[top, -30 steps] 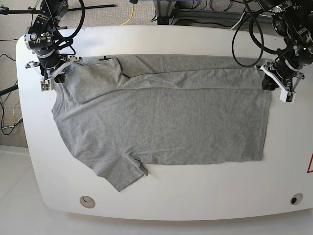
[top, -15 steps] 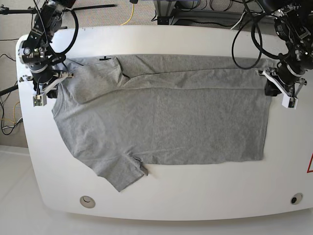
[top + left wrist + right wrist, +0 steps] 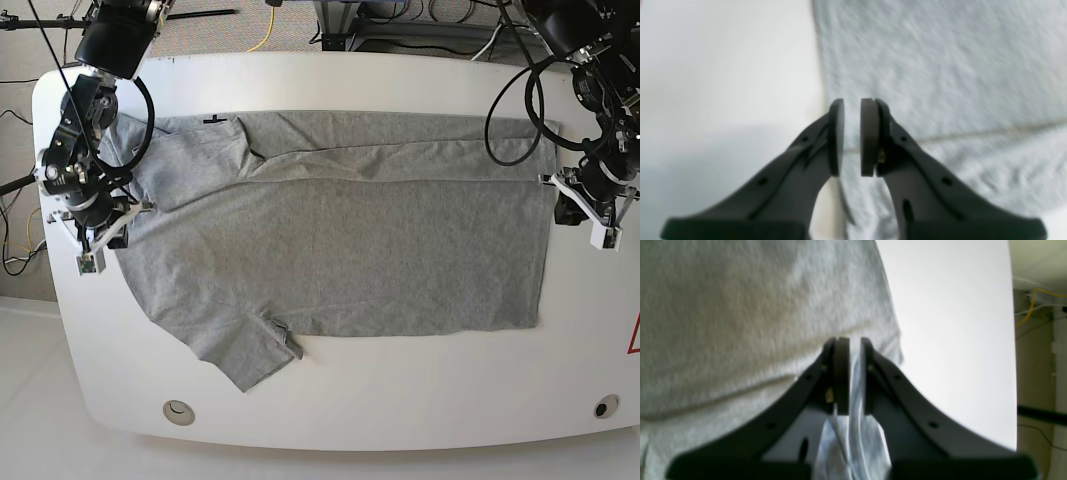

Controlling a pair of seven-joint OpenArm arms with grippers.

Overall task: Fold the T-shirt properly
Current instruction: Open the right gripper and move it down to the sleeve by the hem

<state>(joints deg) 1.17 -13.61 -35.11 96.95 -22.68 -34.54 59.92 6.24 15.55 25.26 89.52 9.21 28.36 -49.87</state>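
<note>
The grey T-shirt (image 3: 340,250) lies flat on the white table (image 3: 400,400), collar end to the left, its far edge folded over toward the middle. My right gripper (image 3: 105,238) hangs over the shirt's left edge. In the right wrist view its jaws (image 3: 853,340) are nearly shut with a thin slit, over the cloth (image 3: 740,306) and gripping nothing. My left gripper (image 3: 585,212) sits at the shirt's right hem. The left wrist view shows it (image 3: 852,103) with the same narrow slit, right above the hem edge (image 3: 940,66), nothing between the pads.
Bare table (image 3: 723,66) lies just outside the hem, and more (image 3: 950,323) beyond the collar side. Two round ports (image 3: 179,410) (image 3: 604,406) sit near the front edge. Cables and stands crowd the floor behind the table.
Both arms have moved from the far folded edge toward the front, along the shirt's two side edges. The shirt has not shifted.
</note>
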